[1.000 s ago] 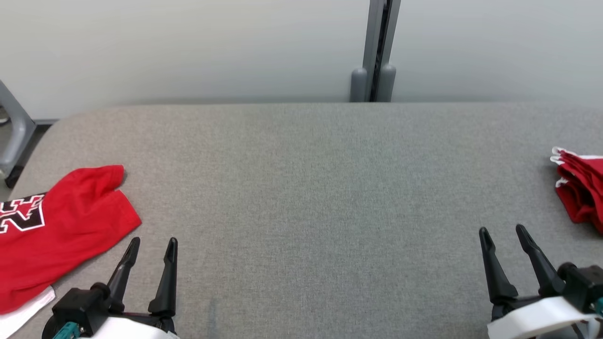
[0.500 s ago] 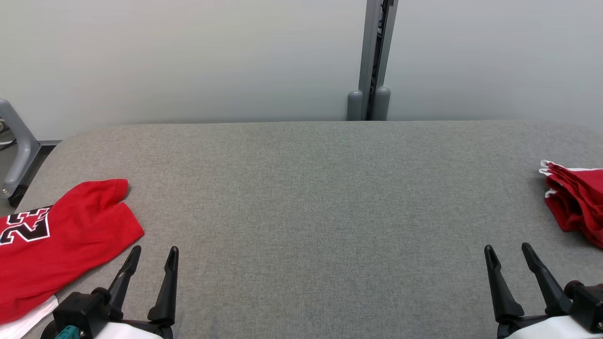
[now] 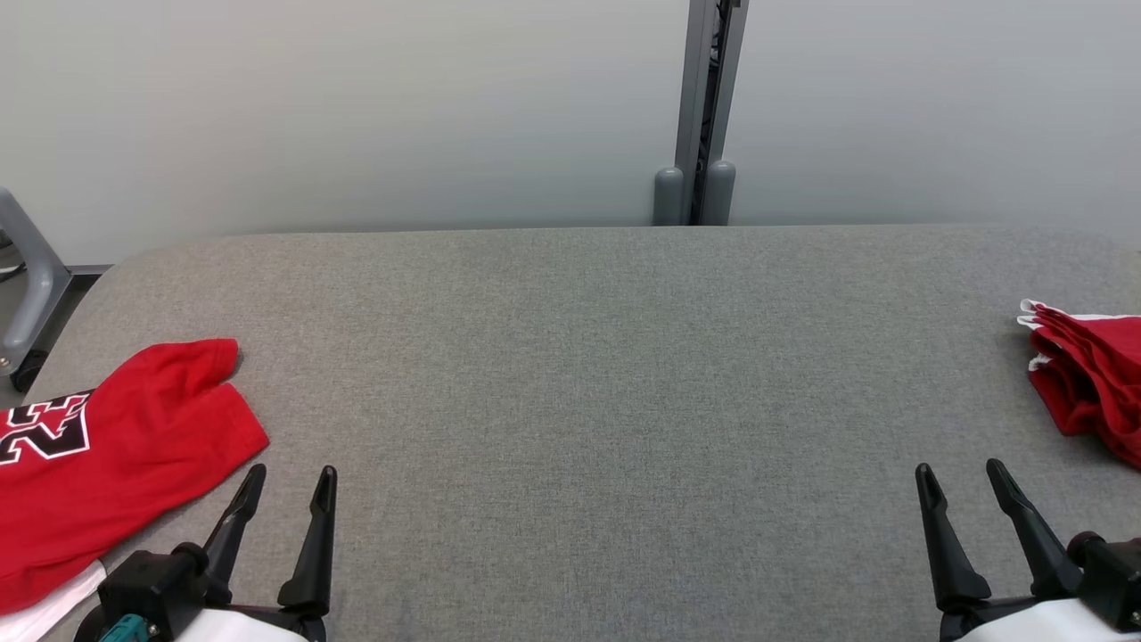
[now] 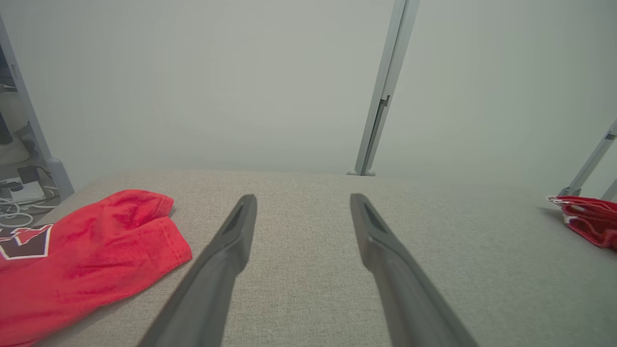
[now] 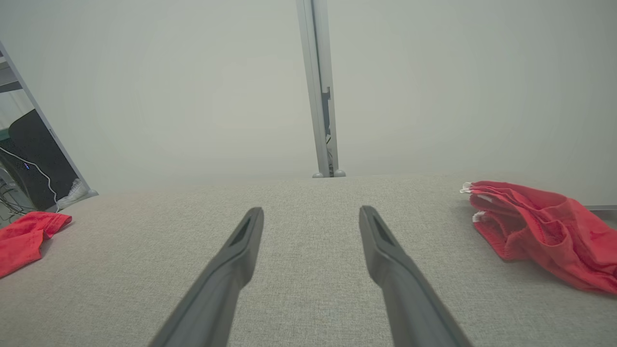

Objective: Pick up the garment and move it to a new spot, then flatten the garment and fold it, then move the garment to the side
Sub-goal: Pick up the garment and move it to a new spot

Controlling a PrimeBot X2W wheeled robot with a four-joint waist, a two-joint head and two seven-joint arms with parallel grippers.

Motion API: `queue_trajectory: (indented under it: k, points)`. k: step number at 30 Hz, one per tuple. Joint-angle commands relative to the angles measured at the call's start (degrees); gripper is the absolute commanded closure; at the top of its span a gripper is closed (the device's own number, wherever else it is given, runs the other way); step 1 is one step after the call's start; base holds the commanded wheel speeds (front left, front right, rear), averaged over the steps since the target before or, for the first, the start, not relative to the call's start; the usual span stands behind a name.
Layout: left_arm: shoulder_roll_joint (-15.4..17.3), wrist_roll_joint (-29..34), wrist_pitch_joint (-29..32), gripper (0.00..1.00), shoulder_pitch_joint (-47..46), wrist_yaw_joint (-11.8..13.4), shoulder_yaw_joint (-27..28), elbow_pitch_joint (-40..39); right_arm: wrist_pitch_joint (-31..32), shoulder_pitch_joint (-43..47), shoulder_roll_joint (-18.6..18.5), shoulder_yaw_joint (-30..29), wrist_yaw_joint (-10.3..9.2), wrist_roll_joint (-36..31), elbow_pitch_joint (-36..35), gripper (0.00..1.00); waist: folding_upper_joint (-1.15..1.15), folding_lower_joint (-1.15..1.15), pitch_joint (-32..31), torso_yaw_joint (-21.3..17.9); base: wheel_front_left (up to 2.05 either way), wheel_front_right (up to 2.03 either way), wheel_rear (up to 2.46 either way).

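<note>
Garment [image 3: 116, 446] beside splayed left claw [image 3: 292, 470]

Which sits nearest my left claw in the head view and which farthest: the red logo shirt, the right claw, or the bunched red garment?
1. The red logo shirt, just to the left of the left claw.
2. The right claw, across at the near right.
3. The bunched red garment, at the right edge, beyond the right claw.
</note>
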Motion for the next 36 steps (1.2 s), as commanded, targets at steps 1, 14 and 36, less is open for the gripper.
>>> queue_trajectory:
  k: [1, 14, 36]
  points:
    - [0.19, 0.01, -0.10, 0.00, 0.51, 0.30, 0.01, 0.05, 0.22, 0.26, 0.02, -0.19, -0.01, -0.37, -0.43, 0.00, 0.00, 0.00, 0.01, 0.02, 0.00, 0.00, 0.00]
    - [0.17, -0.40, -0.51, 0.00, -0.76, 0.31, -0.07, 0.31, 0.88, 0.62, -0.05, -0.71, -0.01, -1.90, -2.02, 0.00, 0.00, 0.00, 0.54, 1.71, 0.00, 0.00, 0.00]
    - [-0.06, -0.58, -4.58, 0.00, -4.64, 0.13, 3.08, 4.38, 5.21, -1.98, -1.18, 1.66, -0.01, -3.95, -9.32, 0.00, 0.00, 0.00, 3.95, 24.00, 0.00, 0.00, 0.00]
